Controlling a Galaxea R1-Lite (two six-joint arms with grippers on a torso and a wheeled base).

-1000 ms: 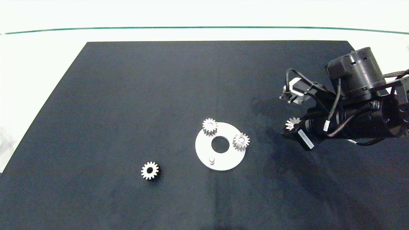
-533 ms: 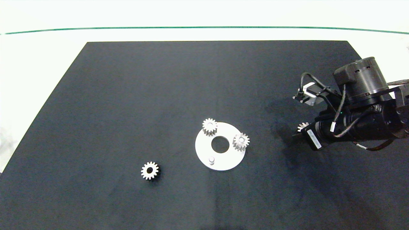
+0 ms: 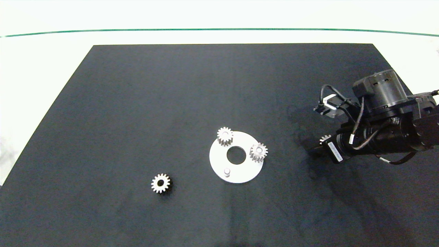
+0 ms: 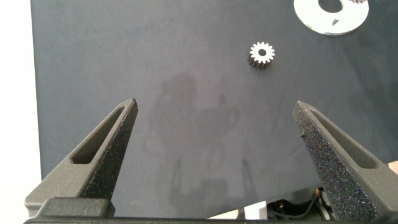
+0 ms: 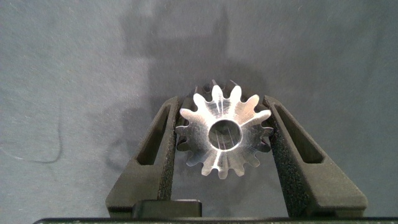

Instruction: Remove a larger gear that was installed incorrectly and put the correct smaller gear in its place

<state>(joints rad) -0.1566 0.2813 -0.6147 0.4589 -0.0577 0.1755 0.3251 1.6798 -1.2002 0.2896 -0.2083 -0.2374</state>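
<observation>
Head view: right gripper [image 3: 322,142] has carried larger gear [image 3: 324,138] further right and lower toward mat [image 3: 137,103], well apart from plate [image 3: 252,171]. Peg [image 3: 226,171] bare. Smaller gear [image 3: 160,183] lies loose on mat, left of plate.

Left wrist view: left gripper [image 4: 217,134] spread wide, empty, above mat; smaller gear [image 4: 262,54] beyond.

Right wrist view: fingers [image 5: 163,149] clamp larger gear [image 5: 222,128] by flanks. Removal done; set-down likely next.

Your head camera looks down from above on the whole tabletop [image 3: 137,103]. The left wrist camera faces the mat from farther off, sharing the loose gear [image 4: 262,54] at seven o'clock [image 3: 160,183] of the plate [image 3: 250,171]. The right wrist camera sits close over its pincer [image 5: 224,140].
</observation>
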